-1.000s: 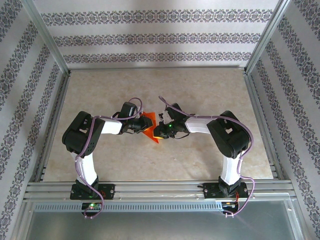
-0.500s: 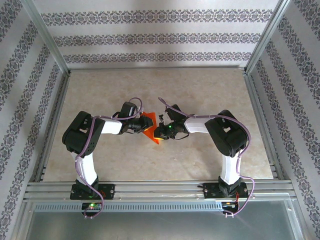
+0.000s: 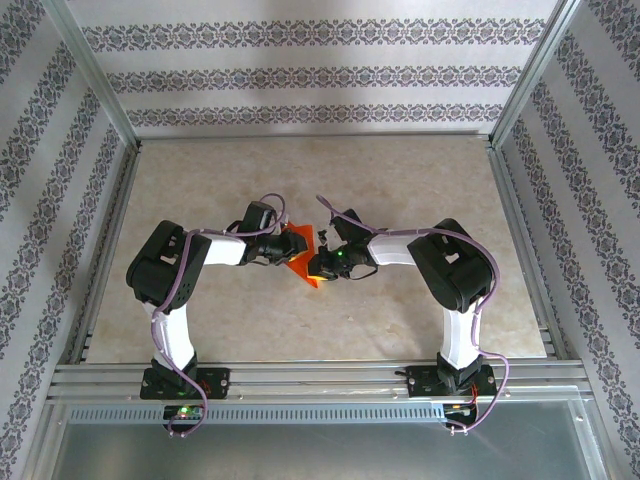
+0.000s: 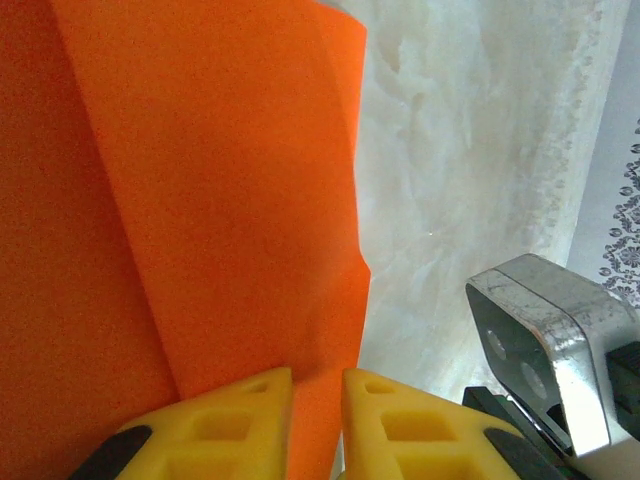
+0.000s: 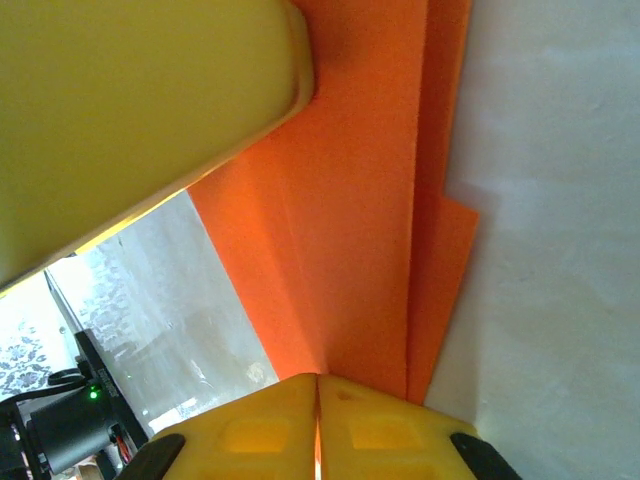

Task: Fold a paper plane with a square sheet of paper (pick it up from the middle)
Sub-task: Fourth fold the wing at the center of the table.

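Currently, part-folded sheet of paper under left gripper and right gripper; firm crease judged required next.

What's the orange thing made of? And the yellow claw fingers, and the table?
Orange paper: thin matte paper, going by its sharp creases and layered folds. Yellow fingers: probably soft matte foam or rubber, with moulded hollows. Table: smooth, pale, veined like marble; whether it is real stone or a printed top, I can't tell.
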`<control>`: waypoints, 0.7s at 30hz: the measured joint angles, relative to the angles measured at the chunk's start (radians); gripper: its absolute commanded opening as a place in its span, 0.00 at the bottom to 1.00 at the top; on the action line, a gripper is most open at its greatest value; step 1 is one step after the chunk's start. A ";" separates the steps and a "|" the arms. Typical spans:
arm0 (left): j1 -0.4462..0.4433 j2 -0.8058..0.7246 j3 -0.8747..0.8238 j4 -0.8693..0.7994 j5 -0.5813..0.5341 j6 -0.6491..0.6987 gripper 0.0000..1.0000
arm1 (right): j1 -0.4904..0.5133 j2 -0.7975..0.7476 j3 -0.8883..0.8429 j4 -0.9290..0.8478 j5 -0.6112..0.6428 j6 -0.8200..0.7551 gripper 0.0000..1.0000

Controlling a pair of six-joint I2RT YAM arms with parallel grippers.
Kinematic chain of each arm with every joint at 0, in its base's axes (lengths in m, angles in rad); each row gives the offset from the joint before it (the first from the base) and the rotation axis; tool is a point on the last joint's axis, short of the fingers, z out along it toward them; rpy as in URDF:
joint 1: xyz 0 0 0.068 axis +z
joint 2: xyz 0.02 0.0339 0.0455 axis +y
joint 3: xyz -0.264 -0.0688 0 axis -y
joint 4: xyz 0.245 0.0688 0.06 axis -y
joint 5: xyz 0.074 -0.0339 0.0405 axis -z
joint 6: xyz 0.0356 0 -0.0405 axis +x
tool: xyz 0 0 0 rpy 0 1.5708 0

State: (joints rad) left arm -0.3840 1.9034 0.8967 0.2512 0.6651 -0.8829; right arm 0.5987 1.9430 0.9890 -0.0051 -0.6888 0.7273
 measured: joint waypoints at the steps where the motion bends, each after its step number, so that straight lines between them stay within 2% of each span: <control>1: 0.000 0.000 0.003 -0.007 -0.002 0.000 0.20 | 0.000 0.000 0.001 -0.003 0.000 0.000 0.10; 21: 0.000 0.006 0.043 -0.097 -0.017 0.000 0.20 | 0.034 -0.040 -0.033 -0.035 0.023 0.000 0.10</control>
State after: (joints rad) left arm -0.3840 1.9095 0.9394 0.1543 0.6479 -0.8825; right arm 0.6331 1.9030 0.9558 -0.0399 -0.6662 0.7277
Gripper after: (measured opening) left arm 0.200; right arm 0.098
